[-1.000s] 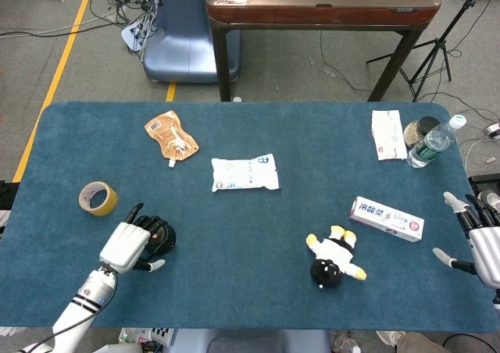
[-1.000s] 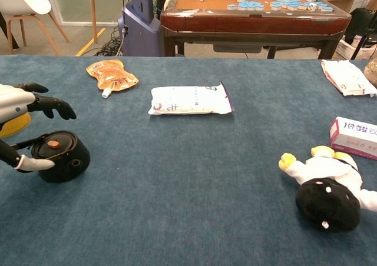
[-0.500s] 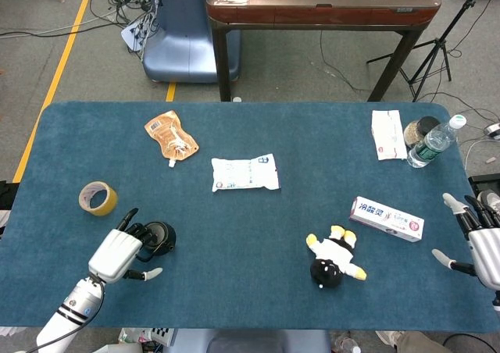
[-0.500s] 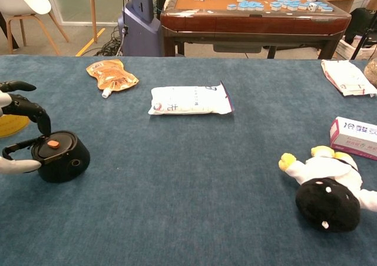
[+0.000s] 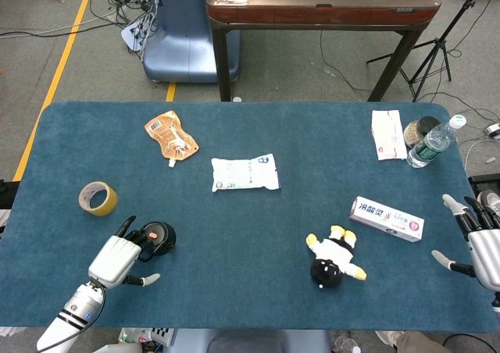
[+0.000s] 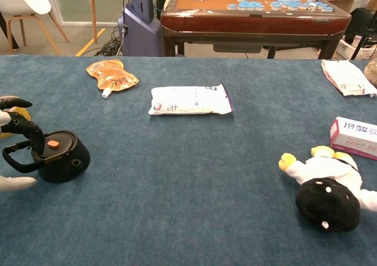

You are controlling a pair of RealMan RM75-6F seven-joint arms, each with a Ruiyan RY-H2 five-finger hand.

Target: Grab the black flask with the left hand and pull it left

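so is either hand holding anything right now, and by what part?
Cannot tell for the left hand: fingers sit at the black flask handle, grip unclear. Right hand holds nothing, fingers apart.

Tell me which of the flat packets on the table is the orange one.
The spouted pouch at the far left, beyond the tape roll. The packet mid-table and the one at far right beside the water bottle are both white.
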